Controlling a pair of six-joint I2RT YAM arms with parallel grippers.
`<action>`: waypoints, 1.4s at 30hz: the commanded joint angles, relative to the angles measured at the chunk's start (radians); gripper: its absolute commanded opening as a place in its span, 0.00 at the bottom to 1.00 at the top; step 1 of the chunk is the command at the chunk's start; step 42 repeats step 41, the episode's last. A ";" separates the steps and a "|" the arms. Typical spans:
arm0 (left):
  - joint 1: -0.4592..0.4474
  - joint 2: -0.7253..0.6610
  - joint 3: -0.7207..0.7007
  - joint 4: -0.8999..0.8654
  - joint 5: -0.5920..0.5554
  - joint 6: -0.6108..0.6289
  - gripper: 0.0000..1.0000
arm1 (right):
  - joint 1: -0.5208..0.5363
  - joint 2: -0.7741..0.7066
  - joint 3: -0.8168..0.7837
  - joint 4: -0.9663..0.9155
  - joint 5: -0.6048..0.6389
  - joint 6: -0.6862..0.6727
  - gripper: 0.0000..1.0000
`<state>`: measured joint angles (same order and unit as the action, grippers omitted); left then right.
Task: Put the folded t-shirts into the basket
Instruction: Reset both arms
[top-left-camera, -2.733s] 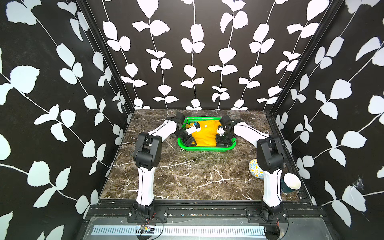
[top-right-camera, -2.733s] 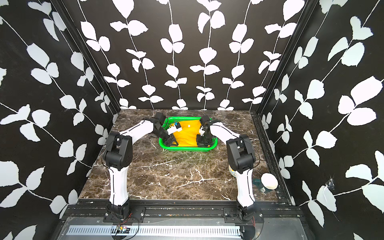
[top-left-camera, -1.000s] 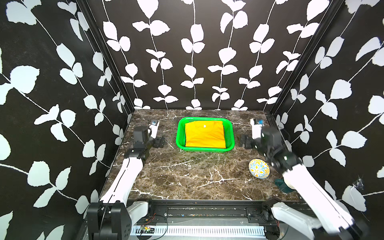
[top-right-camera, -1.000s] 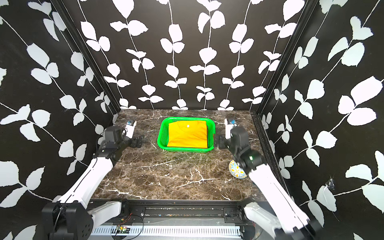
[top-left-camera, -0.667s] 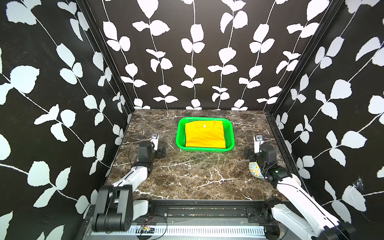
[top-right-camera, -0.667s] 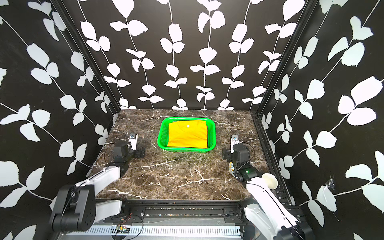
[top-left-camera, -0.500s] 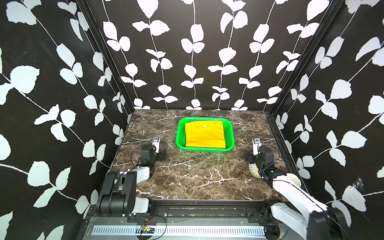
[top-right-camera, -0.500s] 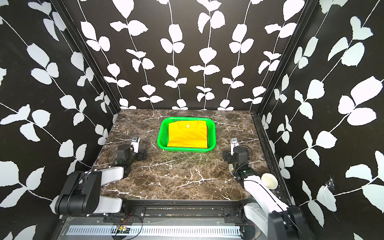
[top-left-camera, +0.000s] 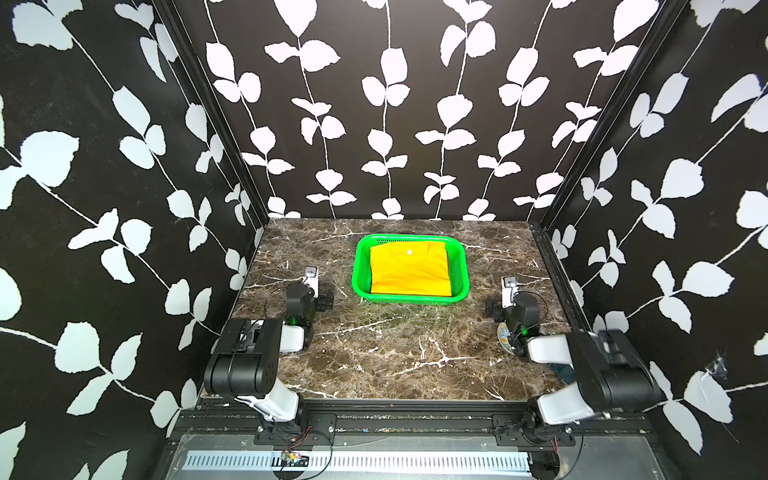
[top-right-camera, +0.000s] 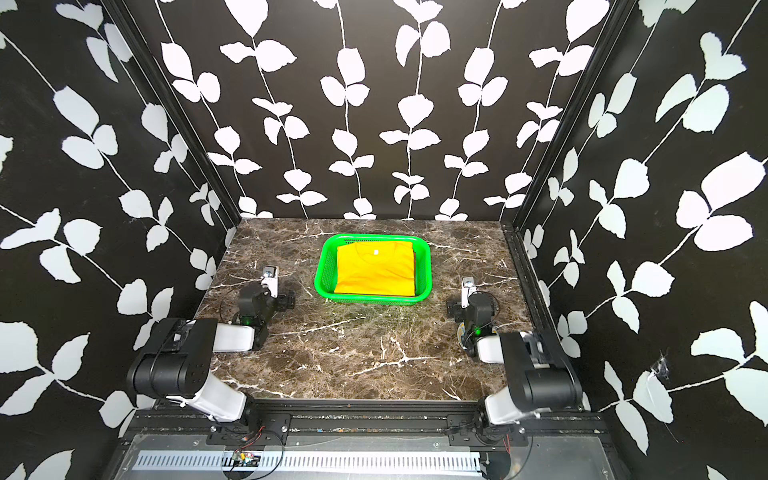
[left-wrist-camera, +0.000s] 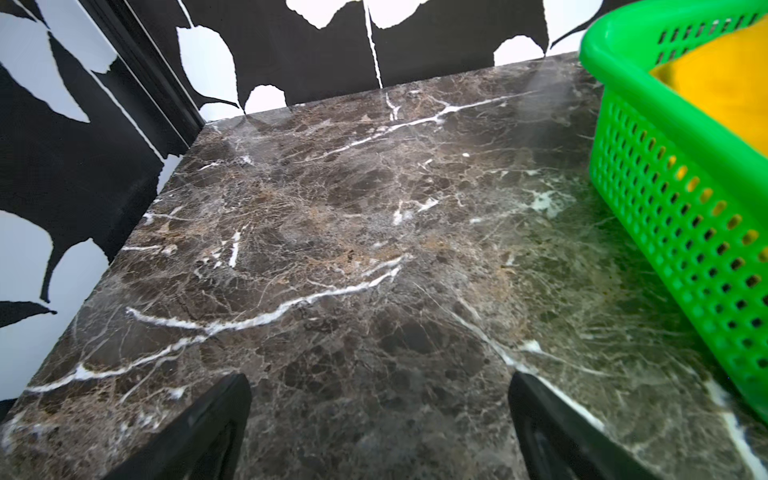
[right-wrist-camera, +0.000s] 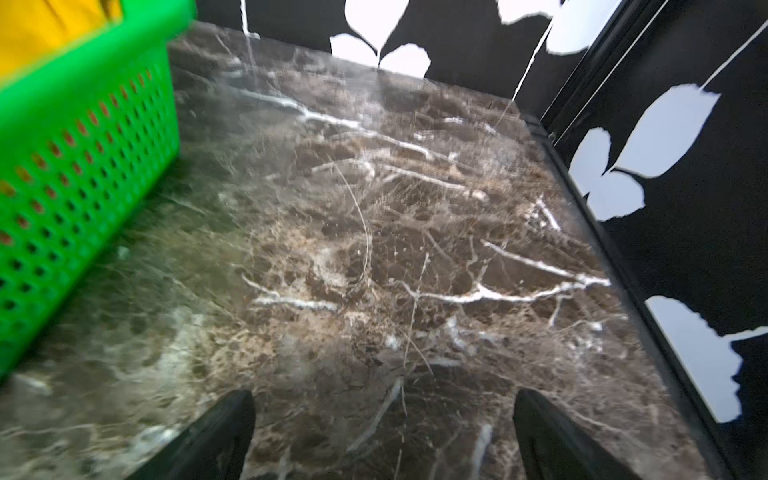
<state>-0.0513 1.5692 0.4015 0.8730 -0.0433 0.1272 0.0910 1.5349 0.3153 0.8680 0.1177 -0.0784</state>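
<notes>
While I crouch low over marble table (left-wrist-camera: 332, 232), my left gripper (left-wrist-camera: 380, 386) spread wide, empty, just left of basket (top-left-camera: 360, 272); yellow-orange t-shirt (top-left-camera: 409, 270) lies flat inside basket; my right gripper (right-wrist-camera: 384, 401) likewise wide apart, empty, right of basket.

Marble tabletop (top-left-camera: 374, 353), leaf-print walls (top-left-camera: 395, 124), a patterned dish (top-left-camera: 502, 337) (mostly hidden) near its right edge.
</notes>
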 joint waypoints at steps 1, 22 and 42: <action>0.005 -0.017 0.013 -0.011 -0.005 -0.015 0.98 | -0.007 -0.015 0.043 0.056 0.053 0.028 0.99; 0.006 -0.020 0.010 -0.005 -0.006 -0.014 0.99 | -0.046 -0.009 0.083 -0.019 0.046 0.079 0.99; 0.006 -0.018 0.013 -0.010 -0.004 -0.014 0.99 | -0.047 -0.009 0.082 -0.020 0.046 0.078 0.99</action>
